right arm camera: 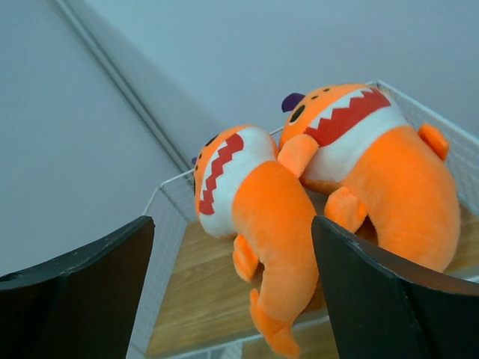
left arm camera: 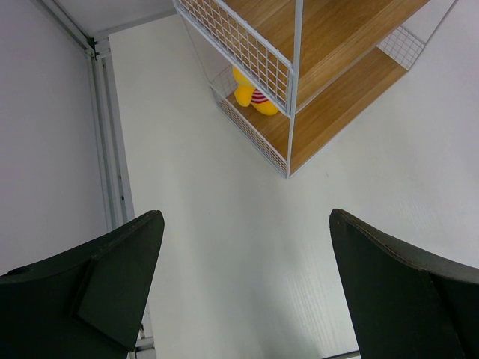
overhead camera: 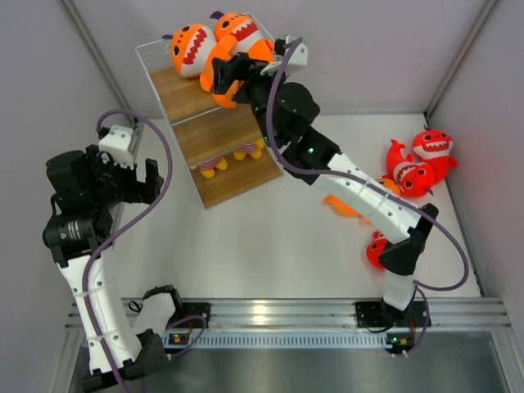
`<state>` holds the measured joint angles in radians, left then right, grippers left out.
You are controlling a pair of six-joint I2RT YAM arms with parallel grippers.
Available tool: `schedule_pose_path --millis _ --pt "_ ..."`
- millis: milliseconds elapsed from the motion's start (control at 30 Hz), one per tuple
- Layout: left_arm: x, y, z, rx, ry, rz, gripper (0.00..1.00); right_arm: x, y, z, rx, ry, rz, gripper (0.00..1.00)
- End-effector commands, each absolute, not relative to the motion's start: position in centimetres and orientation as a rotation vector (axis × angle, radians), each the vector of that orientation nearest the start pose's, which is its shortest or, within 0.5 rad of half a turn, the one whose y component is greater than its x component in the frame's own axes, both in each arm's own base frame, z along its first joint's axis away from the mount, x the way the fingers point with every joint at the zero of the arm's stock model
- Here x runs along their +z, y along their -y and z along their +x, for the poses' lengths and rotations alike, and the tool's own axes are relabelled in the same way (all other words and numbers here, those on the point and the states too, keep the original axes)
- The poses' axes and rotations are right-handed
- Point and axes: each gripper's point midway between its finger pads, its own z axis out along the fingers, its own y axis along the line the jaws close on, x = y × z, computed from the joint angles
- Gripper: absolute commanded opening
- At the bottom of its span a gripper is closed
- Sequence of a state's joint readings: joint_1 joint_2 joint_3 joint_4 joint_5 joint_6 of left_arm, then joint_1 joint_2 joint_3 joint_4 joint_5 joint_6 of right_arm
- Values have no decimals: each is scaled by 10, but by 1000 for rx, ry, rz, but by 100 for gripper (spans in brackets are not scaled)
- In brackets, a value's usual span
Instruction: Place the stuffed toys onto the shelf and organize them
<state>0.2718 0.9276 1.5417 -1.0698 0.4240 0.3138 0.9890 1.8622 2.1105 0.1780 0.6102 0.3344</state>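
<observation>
Two orange stuffed sharks lie on the top board of the shelf. In the right wrist view they are the left shark and the right shark, side by side, tails hanging over the board's front edge. My right gripper is open just in front of the left shark's tail and holds nothing. A third orange shark lies on the table under my right arm. Three red sharks lie at the right. My left gripper is open and empty.
Two small yellow-footed striped figures stand on the bottom tier; one shows in the left wrist view behind the wire side of the shelf. Grey walls close in left, right and back.
</observation>
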Motion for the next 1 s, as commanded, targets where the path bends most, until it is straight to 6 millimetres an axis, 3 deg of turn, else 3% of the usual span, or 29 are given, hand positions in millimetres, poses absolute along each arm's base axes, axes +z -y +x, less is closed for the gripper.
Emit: schedule_pose_path --millis 0,33,67,100,133,167,200,233,267,300,367,400,467,500,567,600,700,867,933,967 --pt "384 -4 234 -20 -1924 312 98 599 -355 318 682 -1236 -96 88" --pt "384 -4 234 -22 -1925 310 98 593 -345 316 625 -1262 -130 93" --pt "384 -2 233 -28 -1921 316 98 592 -318 303 571 -1295 -161 94" --pt "384 -2 233 -34 -1921 316 98 569 -308 308 496 -1354 -198 97" --pt "384 -1 233 -38 -1920 317 98 560 -277 296 452 -1411 -213 98" --pt "383 -1 233 -40 -1921 317 98 548 -260 296 433 -1453 -201 98" --pt "383 0 234 -45 -1921 320 98 509 -235 316 390 -1553 -136 98" --pt "384 0 234 -47 -1918 320 98 490 -223 318 422 -1600 -133 98" --pt "383 0 235 -50 -1922 320 98 486 -187 312 441 -1602 -53 99" --pt "383 1 235 -53 -1921 322 98 425 -138 343 365 -1705 129 99" --pt "383 2 235 -61 -1920 323 98 392 -89 337 364 -1709 286 98" --pt "383 2 235 -61 -1920 323 98 331 -50 345 312 -1767 481 98" --pt "383 2 233 -62 -1919 321 98 294 -28 336 326 -1757 603 96" --pt "383 1 233 -55 -1919 318 98 245 -11 332 309 -1796 736 93" --pt "383 0 233 -50 -1922 314 98 208 2 325 267 -1813 840 91" --pt "382 1 233 -53 -1924 313 98 174 3 317 254 -1848 917 88" --pt "382 1 233 -57 -1922 313 98 129 5 315 242 -1873 1010 87" --pt "381 2 234 -65 -1924 315 98 93 -12 339 276 -1980 969 85" --pt "381 2 234 -66 -1925 313 98 91 -23 351 288 -2021 919 84" --pt "381 2 234 -68 -1927 311 98 76 -26 353 268 -2075 913 84"
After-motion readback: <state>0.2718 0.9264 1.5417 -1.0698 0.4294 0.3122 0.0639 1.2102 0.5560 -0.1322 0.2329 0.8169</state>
